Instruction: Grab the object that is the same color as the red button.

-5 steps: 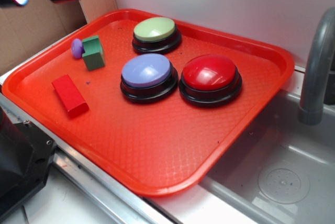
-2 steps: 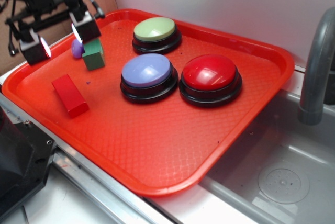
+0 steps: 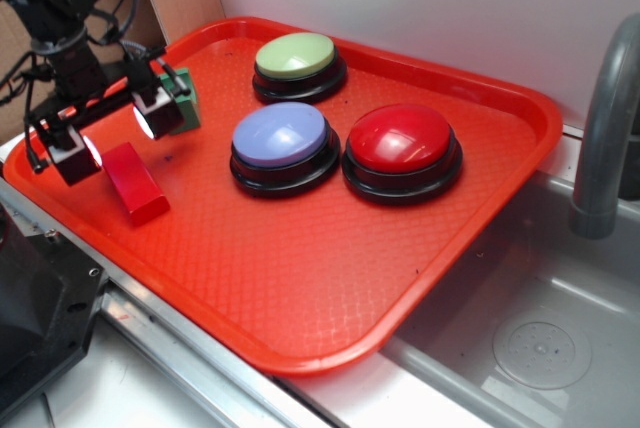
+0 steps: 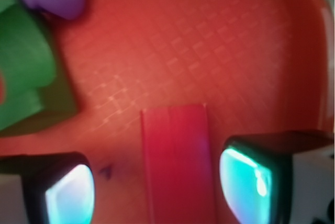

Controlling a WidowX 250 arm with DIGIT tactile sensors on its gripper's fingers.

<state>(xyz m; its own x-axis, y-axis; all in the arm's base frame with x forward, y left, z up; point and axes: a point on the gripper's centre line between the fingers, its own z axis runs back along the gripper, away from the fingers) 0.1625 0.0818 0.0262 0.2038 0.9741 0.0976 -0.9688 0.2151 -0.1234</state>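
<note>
My fingers (image 4: 248,187), spread and unclenched, astride the red block (image 4: 177,164) on the orange tray (image 3: 300,278).

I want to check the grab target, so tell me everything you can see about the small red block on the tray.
The red block is a small, plain, matte brick, apparently solid, lying flat on the orange tray near its left edge, angled diagonally. In the wrist view it runs lengthwise between the open gripper, nearer one finger; neither visibly touches it. The green block stands apart behind it. Only the tray seems to touch it.
</note>
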